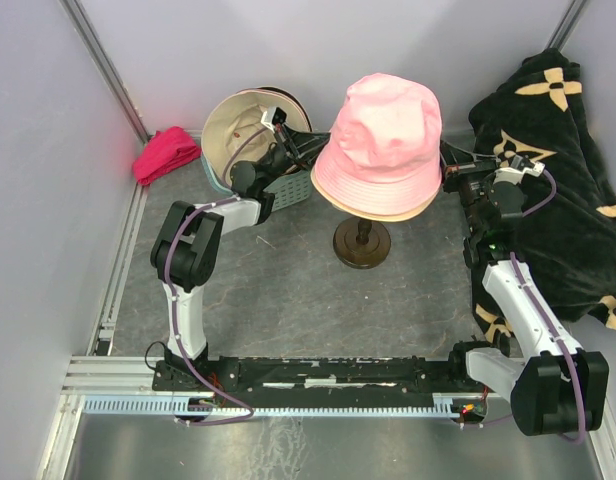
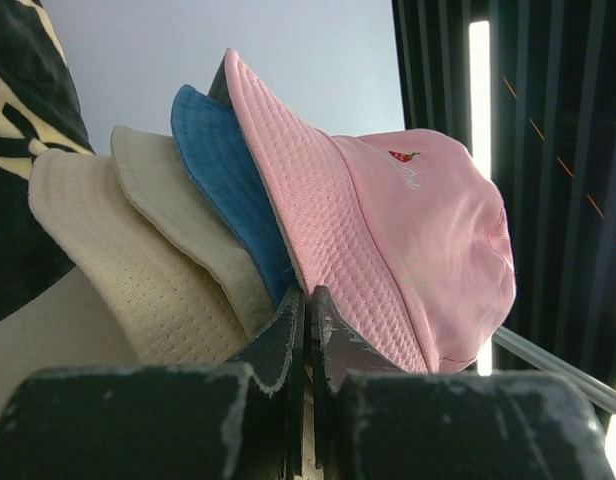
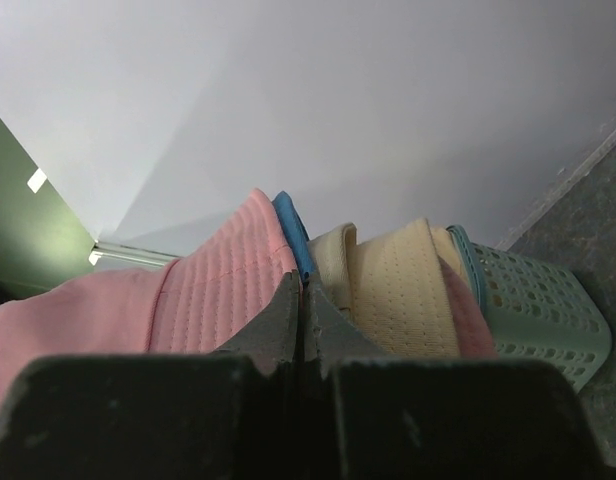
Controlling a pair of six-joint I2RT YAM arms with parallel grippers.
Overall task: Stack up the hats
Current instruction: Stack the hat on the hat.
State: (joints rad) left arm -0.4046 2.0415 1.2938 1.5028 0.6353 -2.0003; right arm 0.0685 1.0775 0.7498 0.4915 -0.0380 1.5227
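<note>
A pink hat (image 1: 383, 130) tops a stack on a dark stand (image 1: 362, 243) at the table's middle. In the left wrist view the brims fan out: pink hat (image 2: 408, 220), blue hat (image 2: 223, 170), tan hat (image 2: 178, 210), cream hat (image 2: 98, 250). My left gripper (image 1: 306, 170) sits at the stack's left brim, shut (image 2: 308, 295), with the pink brim's edge running into its tips. On the right side my right gripper (image 1: 446, 172) is shut (image 3: 305, 280) where the pink hat (image 3: 208, 300) and blue hat (image 3: 291, 225) edges meet. Another cream hat (image 1: 236, 128) lies upturned behind the left arm.
A green perforated basket (image 1: 288, 188) stands upright by the left gripper, also seen in the right wrist view as the basket (image 3: 533, 300). A magenta cloth (image 1: 166, 153) sits at the back left. A large black cloth with beige flowers (image 1: 558, 170) covers the right side.
</note>
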